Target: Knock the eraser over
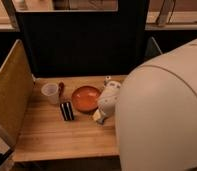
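- On the wooden surface [52, 135]: eraser [67, 110], just beside the orange plate [86, 98] at its left front, near the translucent cup [50, 93].
- Low at the plate's right edge, apart from the eraser: tool [101, 116]; impossible to tell whether wide or narrow.

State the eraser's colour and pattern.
The eraser is black with thin white stripes, camera view; the gripper is beside the plate.

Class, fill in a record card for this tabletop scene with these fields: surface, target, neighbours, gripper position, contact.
surface: wooden table
target: eraser, black with thin white stripes, just in front of the gap between cup and plate
neighbours: translucent cup; orange plate
gripper position: gripper low over the table, at the plate's front edge on the picture's right
contact: gripper and eraser apart
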Robot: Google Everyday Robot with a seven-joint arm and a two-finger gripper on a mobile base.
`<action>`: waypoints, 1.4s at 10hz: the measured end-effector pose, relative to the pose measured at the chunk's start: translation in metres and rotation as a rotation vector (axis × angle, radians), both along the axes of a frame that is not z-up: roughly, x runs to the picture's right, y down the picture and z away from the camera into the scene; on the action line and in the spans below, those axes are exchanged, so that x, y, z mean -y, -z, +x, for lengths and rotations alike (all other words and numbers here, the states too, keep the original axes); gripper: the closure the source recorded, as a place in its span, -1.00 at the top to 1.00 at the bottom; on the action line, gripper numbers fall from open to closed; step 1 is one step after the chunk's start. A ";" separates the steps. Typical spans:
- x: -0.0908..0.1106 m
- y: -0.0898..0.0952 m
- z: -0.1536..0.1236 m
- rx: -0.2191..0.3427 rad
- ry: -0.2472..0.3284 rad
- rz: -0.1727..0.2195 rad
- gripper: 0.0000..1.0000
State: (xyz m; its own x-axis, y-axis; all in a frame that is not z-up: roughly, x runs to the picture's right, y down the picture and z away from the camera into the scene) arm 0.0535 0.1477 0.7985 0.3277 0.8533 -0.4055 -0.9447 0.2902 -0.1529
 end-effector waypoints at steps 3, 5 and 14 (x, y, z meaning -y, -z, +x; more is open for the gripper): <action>0.000 0.000 0.000 0.000 0.000 0.000 0.60; 0.000 0.000 0.000 0.000 0.000 0.000 0.60; 0.000 0.000 0.000 0.000 0.000 0.000 -0.49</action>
